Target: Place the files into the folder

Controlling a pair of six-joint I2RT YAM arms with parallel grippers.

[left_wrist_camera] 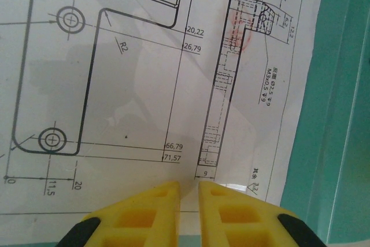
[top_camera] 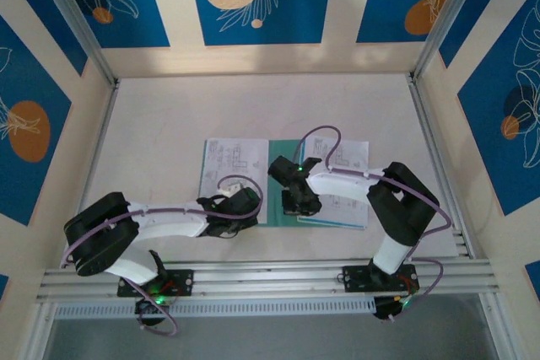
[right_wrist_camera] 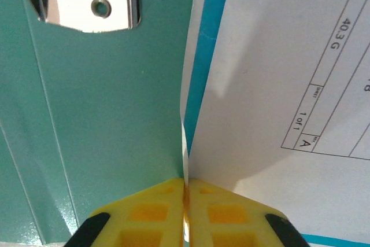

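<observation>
Currently open and flat on the pale surface: teal folder, near the front edge, approx ctr btwn both arms. Spread over it, the files: white sheets w/ black line drawings on the L half and on the R half. Teal showing down the middle and along the outer L edge.

L gripper down over the lower R corner of the L sheets, close to the folder's ctr strip. From the L wrist cam: yellow fingers narrow, a thin slit btwn them, tips right at a sheet w/ a dimensioned bracket drawing. Can't tell whether pinching paper or just resting on it. Teal cover visible to the R of that sheet.

R gripper low over the ctr of the folder, at the inner edge of the R sheets. From the R wrist cam: yellow fingers pressed together, nipping the raised edge of a white sheet; that edge curls up off the folder into the seam btwn them. Blue strip runs along that side of the paper, w/ title-block text "1 of 1" and "A" further R. Bare teal inside cover to the L, w/ a shiny metal clip at top L, apart from the paper.
</observation>
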